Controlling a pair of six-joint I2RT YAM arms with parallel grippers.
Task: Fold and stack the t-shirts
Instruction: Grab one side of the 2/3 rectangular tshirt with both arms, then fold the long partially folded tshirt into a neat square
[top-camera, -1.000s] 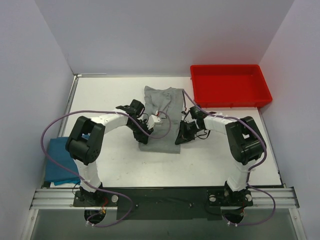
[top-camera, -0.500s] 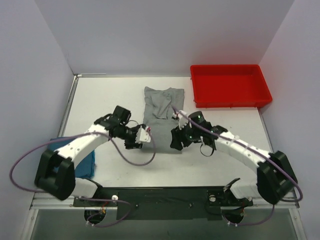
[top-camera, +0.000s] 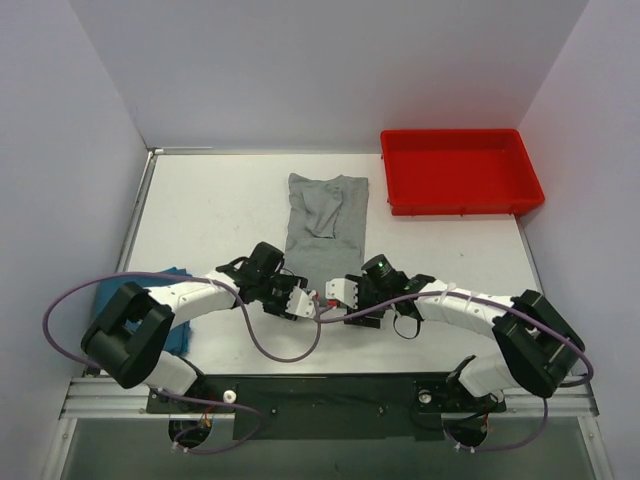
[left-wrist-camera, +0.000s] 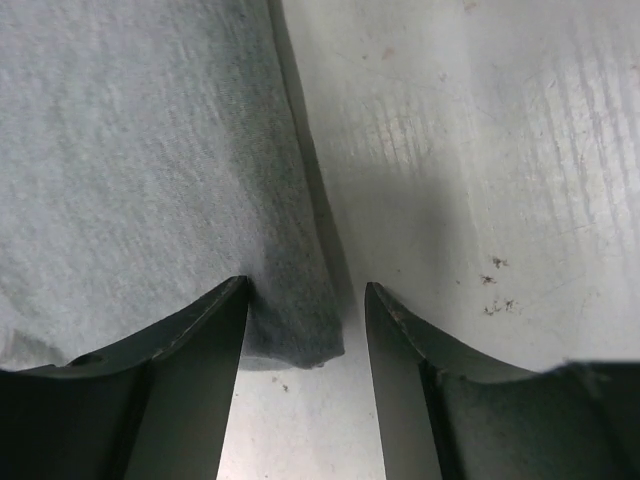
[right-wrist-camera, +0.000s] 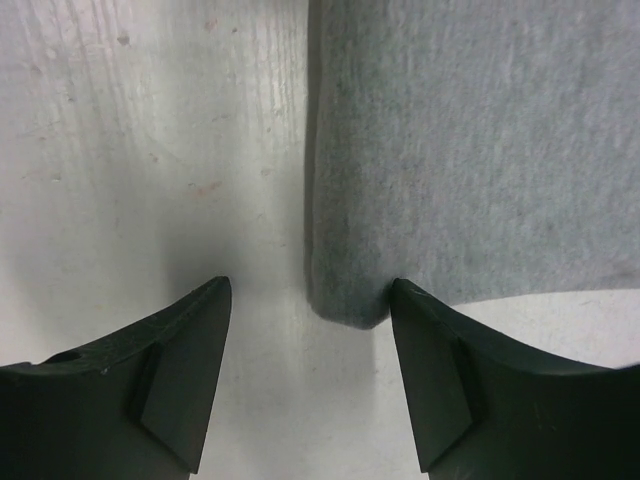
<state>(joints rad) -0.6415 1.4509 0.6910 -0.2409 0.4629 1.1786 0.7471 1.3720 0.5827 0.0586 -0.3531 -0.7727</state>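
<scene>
A grey t-shirt (top-camera: 325, 240), folded into a long strip, lies flat at the table's middle. My left gripper (top-camera: 303, 298) and right gripper (top-camera: 338, 297) sit low at its near hem, facing each other. In the left wrist view the left gripper (left-wrist-camera: 305, 295) is open, and the shirt's near corner (left-wrist-camera: 290, 330) lies loose between the fingers, against the left one. The right gripper (right-wrist-camera: 310, 290) is open too, with the other near corner (right-wrist-camera: 350, 300) resting beside its right finger. A folded blue t-shirt (top-camera: 108, 298) lies at the left edge, partly hidden by the left arm.
A red tray (top-camera: 460, 208) stands at the back right of the white table (top-camera: 210, 200). Purple cables loop from both arms over the near part of the table. Walls close in the left, back and right sides.
Both grippers moved from the middle of the grey shirt back to its near hem and went from shut to open. The shirt now lies released and flat.
</scene>
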